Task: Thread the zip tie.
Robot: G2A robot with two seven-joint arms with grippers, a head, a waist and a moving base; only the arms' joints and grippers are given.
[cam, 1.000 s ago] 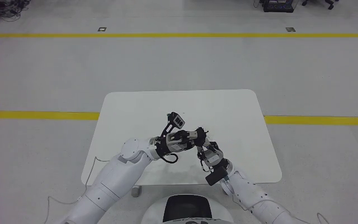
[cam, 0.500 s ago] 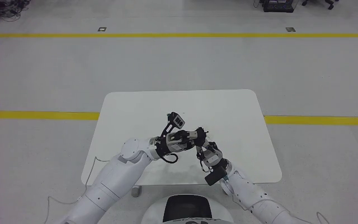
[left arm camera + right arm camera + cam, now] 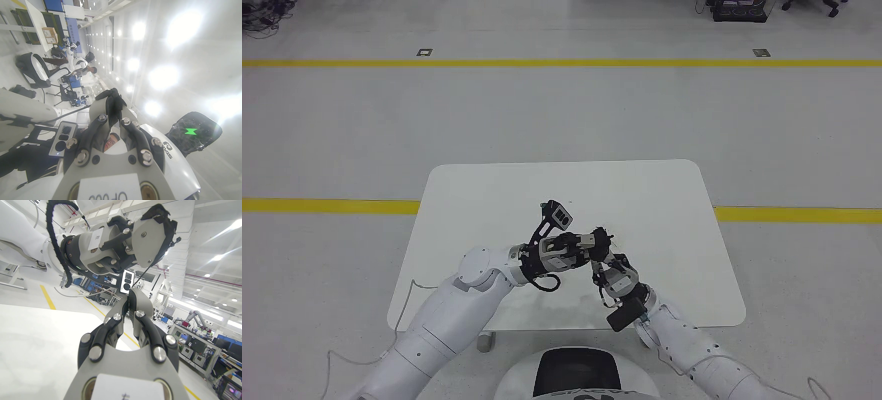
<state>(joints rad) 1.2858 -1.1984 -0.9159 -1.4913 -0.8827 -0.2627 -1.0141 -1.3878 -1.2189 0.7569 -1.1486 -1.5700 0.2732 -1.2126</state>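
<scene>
2 end effectors: we count the left end effector (image 3: 113, 97) and the right end effector (image 3: 129, 294), 1 on each arm, with their tips close together above the surface (image 3: 662, 195).
1 zip tie: a thin black zip tie (image 3: 143, 273) hangs in the air between the 2 tips, above the surface.
1 surface: it is white with rounded corners and lies under both arms.
2 yellow floor lines (image 3: 542, 63): 1 runs beyond the far edge of the surface, and 1 passes behind it at about mid depth.
Left end effector state: its fingers are pressed together and black padding (image 3: 166, 219) wraps the tips. The zip tie's head end sticks out just beside the padded tip, so we read it as clamped on the zip tie.
Right end effector state: its fingers meet with no gap at the tip, pinching the lower end of the strand.
Top view: both tips sit over the near middle of the surface. The strand is too thin for us to trace from above.
Right wrist view: we see the strand's full slanted run from the left tip down to the right tip, and the left end effector side-on.
Left wrist view: we look along its closed fingers toward bright ceiling lights (image 3: 164, 75). We cannot tell the strand from the padding.
</scene>
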